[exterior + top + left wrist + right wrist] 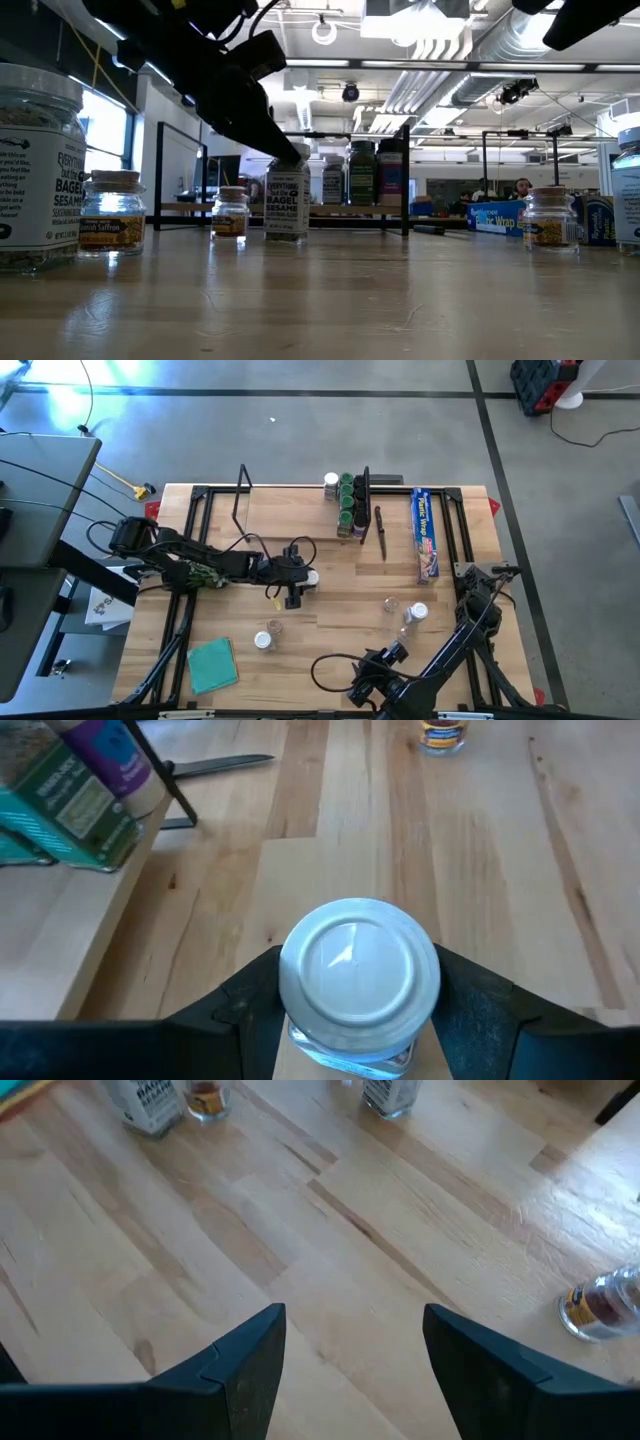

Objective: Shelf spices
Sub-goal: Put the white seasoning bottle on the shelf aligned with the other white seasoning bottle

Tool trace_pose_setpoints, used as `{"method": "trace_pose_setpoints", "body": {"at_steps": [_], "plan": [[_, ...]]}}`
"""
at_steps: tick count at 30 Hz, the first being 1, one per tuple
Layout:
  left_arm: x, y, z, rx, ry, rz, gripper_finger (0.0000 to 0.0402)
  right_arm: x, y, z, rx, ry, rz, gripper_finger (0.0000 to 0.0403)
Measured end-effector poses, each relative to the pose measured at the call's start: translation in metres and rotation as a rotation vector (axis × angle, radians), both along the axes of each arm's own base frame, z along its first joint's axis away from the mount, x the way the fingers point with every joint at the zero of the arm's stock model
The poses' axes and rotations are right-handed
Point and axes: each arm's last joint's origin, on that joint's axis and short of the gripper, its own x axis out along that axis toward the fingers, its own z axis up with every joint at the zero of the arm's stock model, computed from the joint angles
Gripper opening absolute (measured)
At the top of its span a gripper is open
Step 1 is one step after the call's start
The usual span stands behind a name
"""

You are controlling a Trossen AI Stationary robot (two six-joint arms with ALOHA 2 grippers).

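Wooden tabletop (330,580) seen from above: the left gripper (300,580) sits mid-table over a white-lidded jar (311,577), while shelved spices (346,505) line the shelf (290,510) at the far edge. At table height, that jar (287,200) stands upright under the dark arm. From the left wrist, its fingers (250,995) press both sides of the smooth round lid (358,970); a grip this high on slick glass could tip it. The right gripper (352,1350) hangs wide and empty near the front edge.
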Motion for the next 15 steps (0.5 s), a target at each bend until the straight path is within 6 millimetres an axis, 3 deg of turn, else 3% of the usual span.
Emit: {"method": "trace_pose_setpoints", "body": {"at_steps": [5,9,15], "plan": [[0.002,0.005,0.01,-0.008,0.017,0.029,0.0198,0.001,-0.001,0.001,-0.049,-0.048,0.013,0.0232],[0.008,0.013,0.039,0.018,0.009,0.091,0.0198,0.001,-0.001,0.002,-0.067,-0.057,0.021,0.0232],[0.02,0.051,0.079,0.078,-0.022,0.17,0.0198,0.001,-0.001,0.002,-0.067,-0.057,0.022,0.0232]]}}
